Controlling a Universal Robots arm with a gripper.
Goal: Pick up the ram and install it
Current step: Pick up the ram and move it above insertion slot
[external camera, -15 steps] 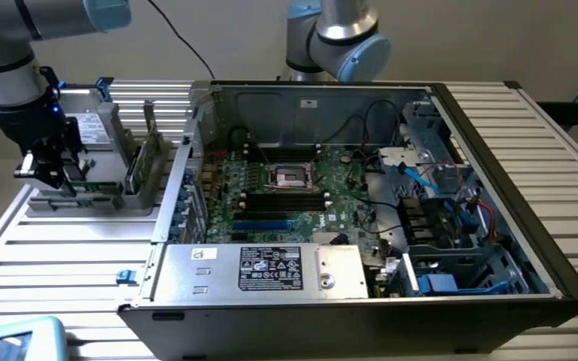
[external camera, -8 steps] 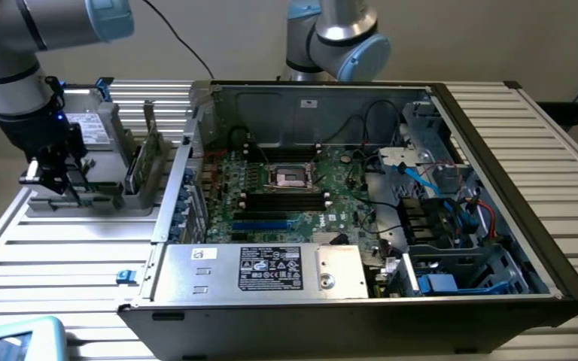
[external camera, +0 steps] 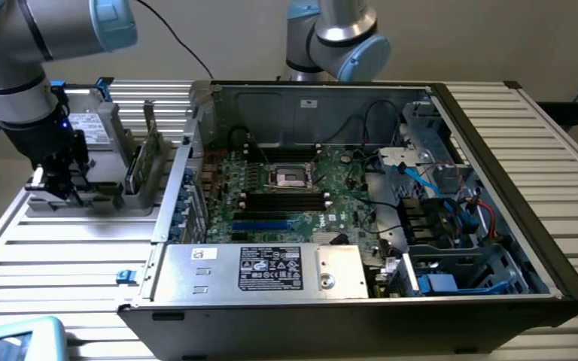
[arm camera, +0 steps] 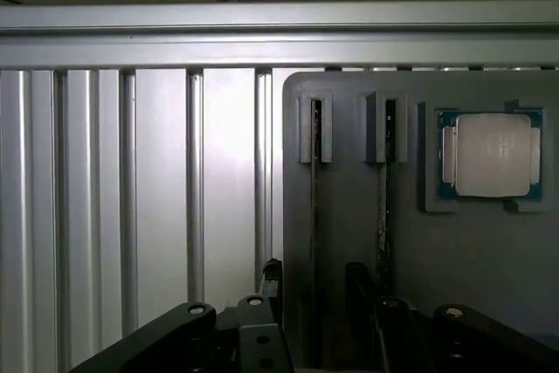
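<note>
While poised at the exterior view's left with gripper (arm camera: 314,272) part open and empty over the ram (arm camera: 314,203), risks clipping the holder (arm camera: 463,286) if off-centre.

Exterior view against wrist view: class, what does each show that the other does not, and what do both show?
Exterior view: the open black computer case with its green motherboard. Wrist view: the square silver processor chip in its recess. Both: the open gripper, the slim ram stick standing in the grey parts holder, the slatted metal table.
</note>
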